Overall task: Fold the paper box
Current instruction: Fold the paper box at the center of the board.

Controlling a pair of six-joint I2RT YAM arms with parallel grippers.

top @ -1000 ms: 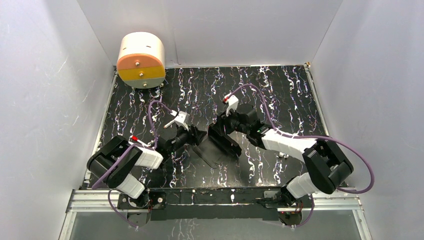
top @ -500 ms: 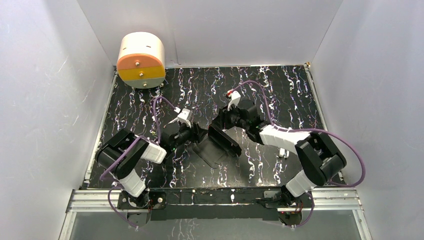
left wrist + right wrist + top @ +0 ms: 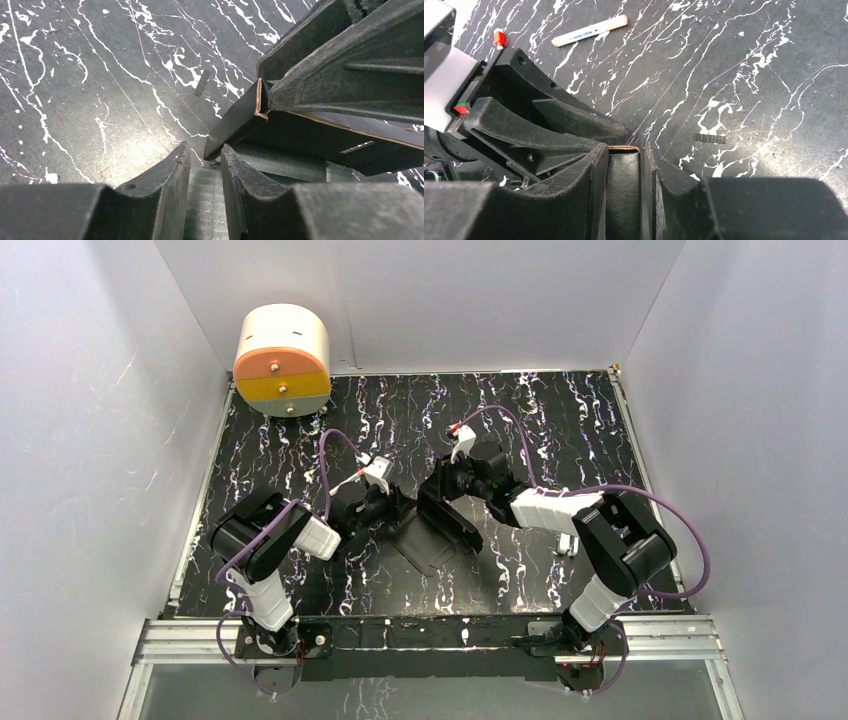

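Note:
The paper box [image 3: 428,540] is a matte black card lying half folded at the middle of the marbled table [image 3: 560,420]. One raised wall with a brown cut edge [image 3: 259,100] stands up. My right gripper [image 3: 441,502] reaches in from the right and is shut on that wall; black card [image 3: 623,180] fills the gap between its fingers. My left gripper [image 3: 396,508] comes in from the left. Its fingers stand close together, with a strip of grey card [image 3: 204,200] between them and the box's corner [image 3: 216,147] at their tips. The two grippers almost face each other.
A round white and orange container [image 3: 283,360] stands at the table's back left corner. In the right wrist view a white marker [image 3: 589,30] lies beyond the left gripper. A small dark strip [image 3: 709,138] lies on the table. White walls enclose three sides.
Both grippers have narrowed their jaws onto the box. The left gripper moved down toward the table. Both arms' elbows swung inward; the box stayed in place.

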